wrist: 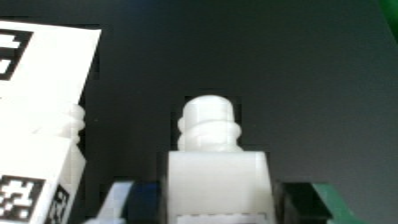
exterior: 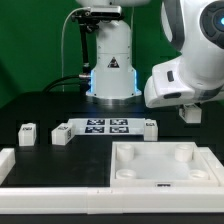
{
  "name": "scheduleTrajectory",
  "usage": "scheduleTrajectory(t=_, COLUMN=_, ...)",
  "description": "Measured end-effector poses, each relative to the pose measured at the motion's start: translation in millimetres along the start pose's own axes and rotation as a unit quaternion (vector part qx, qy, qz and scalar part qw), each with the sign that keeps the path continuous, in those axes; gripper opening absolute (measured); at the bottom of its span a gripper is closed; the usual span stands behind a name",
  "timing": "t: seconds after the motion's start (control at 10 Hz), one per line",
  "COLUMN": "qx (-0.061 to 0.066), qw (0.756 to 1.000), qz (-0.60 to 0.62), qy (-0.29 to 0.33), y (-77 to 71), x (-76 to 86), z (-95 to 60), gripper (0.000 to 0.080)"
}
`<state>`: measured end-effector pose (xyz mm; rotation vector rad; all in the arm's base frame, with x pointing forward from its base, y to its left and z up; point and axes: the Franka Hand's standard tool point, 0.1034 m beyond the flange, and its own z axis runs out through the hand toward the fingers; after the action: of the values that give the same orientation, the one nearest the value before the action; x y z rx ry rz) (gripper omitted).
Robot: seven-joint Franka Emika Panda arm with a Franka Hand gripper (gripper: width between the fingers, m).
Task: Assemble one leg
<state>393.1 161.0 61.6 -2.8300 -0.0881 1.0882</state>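
Note:
In the wrist view my gripper [wrist: 222, 203] is shut on a leg [wrist: 215, 170], a white block whose rounded threaded peg [wrist: 210, 118] points away from the camera. A blue-tinted finger [wrist: 169, 202] and a green-tinted finger [wrist: 338, 200] press its sides. In the exterior view the gripper [exterior: 190, 113] hangs above the far right corner of the large white tray [exterior: 205, 158], and the held leg is visible there. Three more legs lie on the table: one [exterior: 28, 134], a second [exterior: 62, 134], a third [exterior: 150, 126].
The marker board [exterior: 105, 127] lies between the loose legs, in front of the robot base [exterior: 110, 70]. A white raised rim [exterior: 12, 166] runs along the front left. In the wrist view a large white piece with marker tags [wrist: 45, 110] stands close beside the held leg.

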Motion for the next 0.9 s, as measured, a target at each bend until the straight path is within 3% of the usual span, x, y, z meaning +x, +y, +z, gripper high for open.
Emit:
scheduleTrajectory(t=0.1, qx=-0.004, qw=0.999, qz=0.001, qy=0.043, y=2.1, x=-4.7, z=-0.9, gripper=0.0287)
scheduleTrajectory(t=0.3, qx=-0.008, qw=0.988, qz=-0.001, qy=0.155, y=4.9, x=1.4, z=-5.8, gripper=0.0287)
scheduleTrajectory(t=0.4, qx=-0.012, qw=0.984, qz=-0.005, qy=0.178, y=10.5, x=-1.3, z=-12.9, gripper=0.0287)
scheduleTrajectory(t=0.6, qx=-0.014, qw=0.962, qz=-0.015, qy=0.272, y=19.7, x=1.6, z=-45.2, gripper=0.0287)
scheduleTrajectory(t=0.9, qx=-0.019, qw=0.915, qz=-0.027, qy=0.402, y=34.5, x=9.4, z=-79.2, gripper=0.0287)
